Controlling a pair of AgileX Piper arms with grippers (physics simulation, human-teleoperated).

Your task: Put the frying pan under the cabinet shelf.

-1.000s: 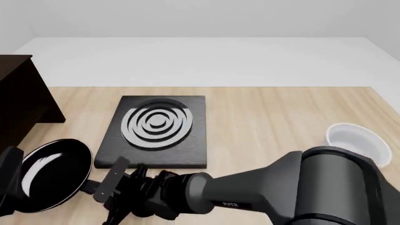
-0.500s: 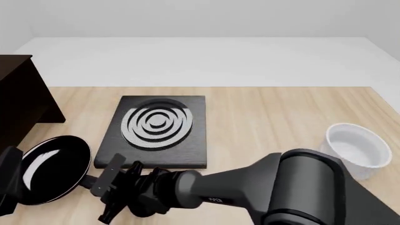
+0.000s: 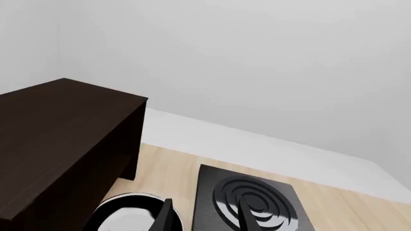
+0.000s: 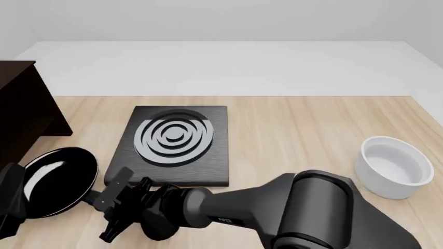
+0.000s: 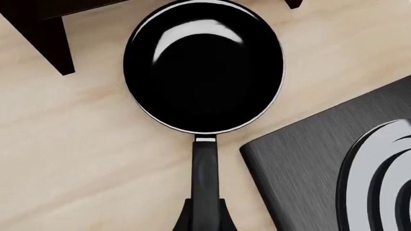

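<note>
The frying pan [image 4: 59, 179] lies on the table at the front left, round and glossy black with a thin silvery rim, close to the dark cabinet shelf [image 4: 21, 111]. Its slim handle [image 4: 93, 197] points right into my right gripper [image 4: 105, 201]. In the right wrist view the frying pan [image 5: 204, 65] fills the middle, and the right gripper [image 5: 205, 219] is shut on its handle [image 5: 205, 163]. A cabinet leg [image 5: 45, 43] stands just beyond the pan. My left gripper [image 3: 205, 222] stands open, holding nothing, facing the cabinet shelf [image 3: 64, 139] and the pan's rim [image 3: 128, 211].
A black square slab with grey rings [image 4: 176, 145] lies right of the pan, near its handle. A white bowl [image 4: 391, 166] stands at the right edge. The left arm's body [image 4: 10, 202] sits at the front left corner beside the pan.
My right gripper has carried the pan a little farther away and left, towards the cabinet. The right arm swung left, uncovering the white bowl. The left arm barely moved.
</note>
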